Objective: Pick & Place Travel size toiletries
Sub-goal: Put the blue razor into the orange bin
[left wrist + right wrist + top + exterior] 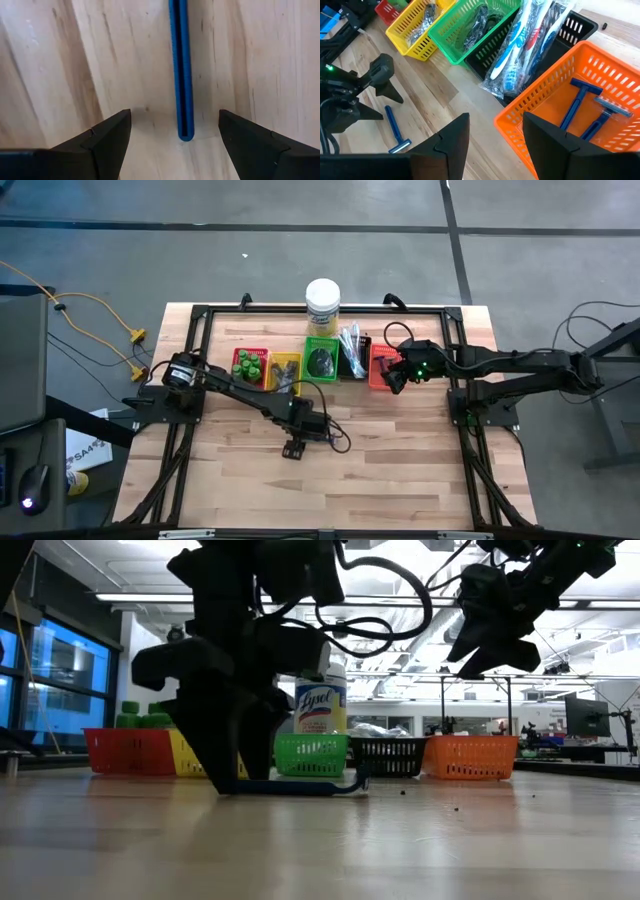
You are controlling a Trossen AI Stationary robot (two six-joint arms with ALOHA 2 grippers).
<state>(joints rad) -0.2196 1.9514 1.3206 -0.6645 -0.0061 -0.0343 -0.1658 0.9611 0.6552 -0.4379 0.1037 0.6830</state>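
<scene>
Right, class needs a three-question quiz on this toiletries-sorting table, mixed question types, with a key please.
1. True or false: the blue razor on the table lies between the open fingers of the left claw.
2. Which tray holds two razors: A red, B orange, C green?
3. Fill in: the right claw hovers empty above the ____ tray.

Key: 1 true; 2 B; 3 orange.
</scene>
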